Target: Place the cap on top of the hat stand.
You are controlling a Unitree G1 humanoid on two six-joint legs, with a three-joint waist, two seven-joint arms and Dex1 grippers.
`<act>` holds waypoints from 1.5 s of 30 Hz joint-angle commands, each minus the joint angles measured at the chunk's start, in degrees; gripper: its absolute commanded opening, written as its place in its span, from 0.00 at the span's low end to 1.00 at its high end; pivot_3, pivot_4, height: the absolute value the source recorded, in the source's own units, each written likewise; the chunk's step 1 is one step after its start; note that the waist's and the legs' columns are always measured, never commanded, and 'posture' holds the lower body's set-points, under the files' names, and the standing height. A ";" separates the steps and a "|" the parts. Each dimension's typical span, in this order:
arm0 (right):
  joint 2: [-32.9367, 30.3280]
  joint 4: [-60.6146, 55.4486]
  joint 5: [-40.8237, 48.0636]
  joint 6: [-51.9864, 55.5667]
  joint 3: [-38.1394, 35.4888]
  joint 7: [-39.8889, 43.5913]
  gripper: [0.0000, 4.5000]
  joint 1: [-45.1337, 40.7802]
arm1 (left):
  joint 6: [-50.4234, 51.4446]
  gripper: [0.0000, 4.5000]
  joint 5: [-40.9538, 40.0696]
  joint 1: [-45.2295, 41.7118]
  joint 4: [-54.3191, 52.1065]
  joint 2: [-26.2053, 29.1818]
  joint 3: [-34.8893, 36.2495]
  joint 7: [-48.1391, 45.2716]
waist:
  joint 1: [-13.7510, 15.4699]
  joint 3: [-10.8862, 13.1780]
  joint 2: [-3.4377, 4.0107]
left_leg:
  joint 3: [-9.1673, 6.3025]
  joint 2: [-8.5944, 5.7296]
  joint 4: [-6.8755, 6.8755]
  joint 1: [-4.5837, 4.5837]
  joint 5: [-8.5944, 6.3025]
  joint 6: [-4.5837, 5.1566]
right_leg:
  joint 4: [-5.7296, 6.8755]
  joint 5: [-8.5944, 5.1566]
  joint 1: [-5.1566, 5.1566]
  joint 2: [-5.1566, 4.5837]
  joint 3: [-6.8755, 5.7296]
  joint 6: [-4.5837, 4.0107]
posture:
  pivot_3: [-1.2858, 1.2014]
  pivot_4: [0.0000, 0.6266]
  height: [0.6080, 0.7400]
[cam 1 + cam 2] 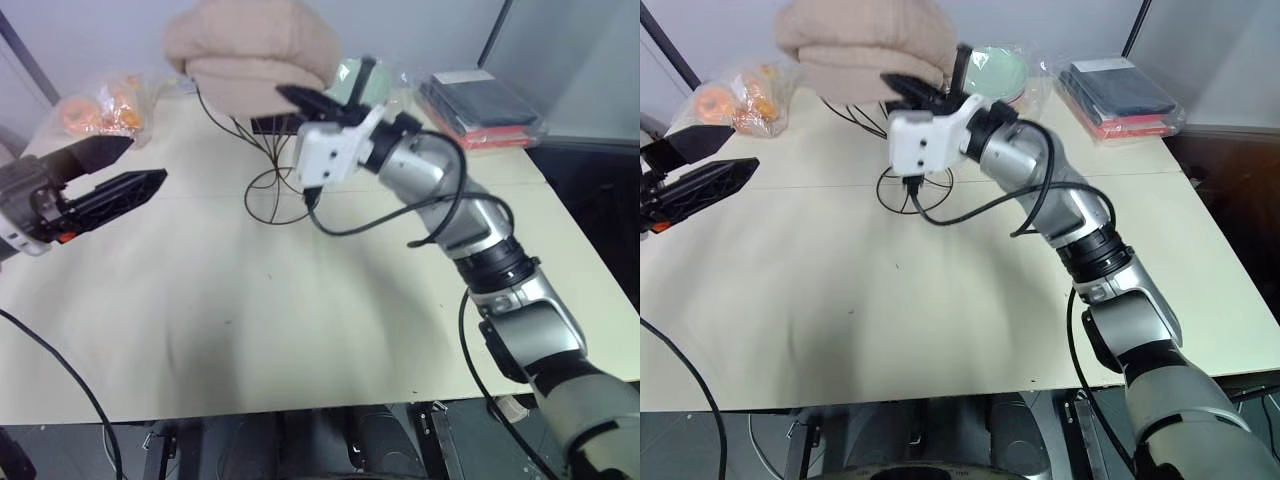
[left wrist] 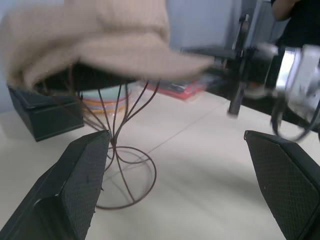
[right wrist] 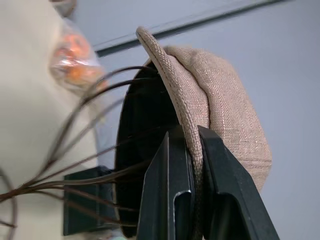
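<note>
1. While the right gripper [image 3: 195,165] pinches the brim of the cap [image 1: 252,52] tight between its two black fingers, the cap sits over the cage top of the hat stand [image 1: 262,160], near the table's far edge at about 12 o'clock in the head views.
2. Under the cap, the stand's thin brown wires run down through a narrow stem to a round ring base on the pale table [image 1: 300,320].
3. Out at 9 o'clock, the left gripper [image 1: 120,170] hangs above the table with its jaws spread wide, nothing between them, well apart from the stand.
4. A dark square box [image 2: 42,112] stands just behind the stand.
5. At 10 o'clock lies a clear bag of orange items [image 1: 100,110]; at 2 o'clock, a wrapped stack of dark and red flat things [image 1: 485,110].
</note>
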 commanded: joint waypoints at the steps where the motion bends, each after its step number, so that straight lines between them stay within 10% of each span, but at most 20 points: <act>1: 0.17 -1.96 -3.52 -1.75 0.78 -1.11 0.02 0.85 | -1.59 1.00 -0.54 0.39 -1.38 1.67 1.21 -0.01 | 0.01 0.01 0.02 | 0.00 0.00 0.00 0.00 0.00 0.00 | 0.00 0.00 0.00 0.00 0.00 0.00 | 0.52 0.24 1.00; 11: -0.56 -3.75 -5.48 -1.23 -0.41 0.12 0.99 3.70 | -7.35 1.00 5.45 -2.18 -2.75 2.83 -8.87 -0.82 | 0.20 0.00 0.01 | 0.02 -0.04 0.01 0.00 0.03 -0.06 | -0.01 0.00 0.06 -0.01 -0.01 -0.02 | 0.52 0.24 1.00; 23: -18.69 -18.78 15.37 -7.70 -13.15 13.19 0.99 22.07 | -27.39 1.00 30.13 -8.93 -10.44 6.70 -26.82 -3.48 | 0.47 0.02 0.02 | 0.14 -0.09 0.01 -0.01 0.03 -0.05 | -0.09 -0.01 0.12 0.01 -0.03 -0.02 | 0.52 0.24 1.00; 27: -27.05 -24.71 42.14 9.83 -20.85 29.31 0.99 28.28 | -37.29 1.00 41.06 -11.33 -11.09 7.30 -32.45 -4.58 | 0.45 0.04 0.06 | 0.17 -0.05 0.01 0.00 0.02 -0.03 | -0.09 -0.02 0.14 0.03 -0.02 -0.01 | 0.52 0.24 1.00; 35: -34.86 -27.76 80.12 52.46 -34.75 32.99 0.99 25.21 | -48.20 1.00 58.83 -15.22 -8.13 1.34 -46.64 -2.84 | 0.39 0.06 0.09 | 0.19 0.03 0.06 0.06 0.01 -0.01 | -0.09 -0.02 0.22 0.06 -0.01 -0.02 | 0.52 0.24 1.00; 45: -34.15 -27.80 85.62 62.38 -37.24 30.19 0.99 22.21 | -60.74 1.00 84.42 -24.05 2.00 -9.69 -56.66 7.23 | 1.58 0.06 0.08 | 0.29 -0.03 0.13 -0.02 0.00 0.01 | -0.15 0.00 0.15 0.07 0.05 0.02 | 0.52 0.24 1.00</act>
